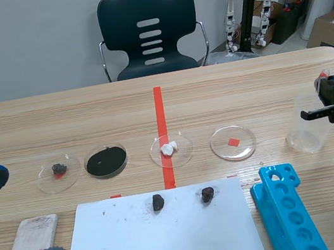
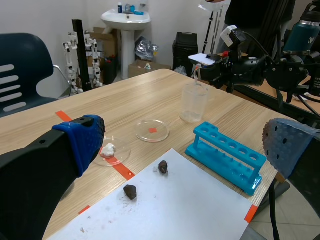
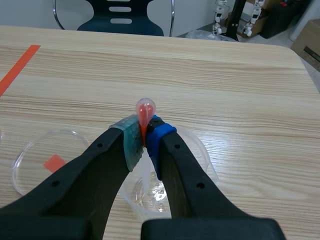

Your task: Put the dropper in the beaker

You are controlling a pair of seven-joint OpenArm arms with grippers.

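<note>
- Scene view: the right claw (image 1: 332,94) is closed on the dropper (image 1: 320,77), holding its red bulb above the clear beaker (image 1: 308,130) at the right of the desk (image 1: 245,92). The left claw (image 1: 7,222) is raised high with its fingers spread wide, holding nothing.
- Left wrist view: the left claw (image 2: 185,144) gapes, empty. Ahead of it lie a blue tube rack (image 2: 227,155), a white sheet (image 2: 190,210) bearing two dark lumps (image 2: 163,166), and the beaker (image 2: 193,102) under the right claw (image 2: 212,75).
- Right wrist view: the right claw (image 3: 145,135) pinches the dropper (image 3: 145,109) just below its bulb. The beaker (image 3: 150,192) stands directly beneath the fingers, and a petri dish (image 3: 30,165) with a red square lies beside it.
</note>
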